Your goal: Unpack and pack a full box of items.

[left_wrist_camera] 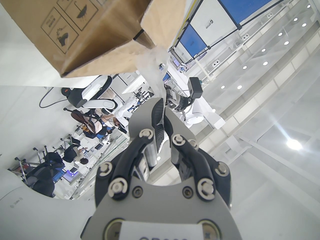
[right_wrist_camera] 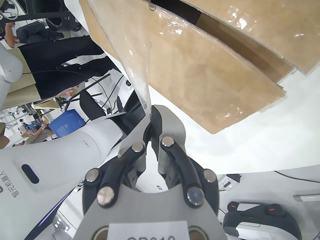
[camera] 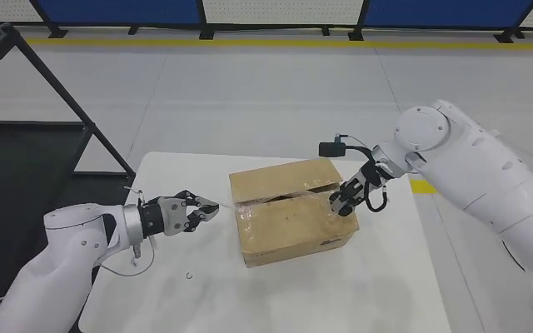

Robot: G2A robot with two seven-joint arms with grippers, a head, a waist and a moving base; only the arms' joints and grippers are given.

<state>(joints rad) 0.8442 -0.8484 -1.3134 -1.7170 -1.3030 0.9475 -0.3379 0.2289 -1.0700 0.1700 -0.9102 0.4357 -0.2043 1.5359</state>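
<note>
Two tape [left_wrist_camera: 153, 76] ends are clenched, one in left jaws, one in right jaws; the box [camera: 287, 218] seam runs lengthwise between them, at the middle of the table [camera: 391, 283].

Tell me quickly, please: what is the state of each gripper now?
Left gripper: closed, holding a strand of clear tape from the box.
Right gripper: closed, holding clear tape too.
</note>
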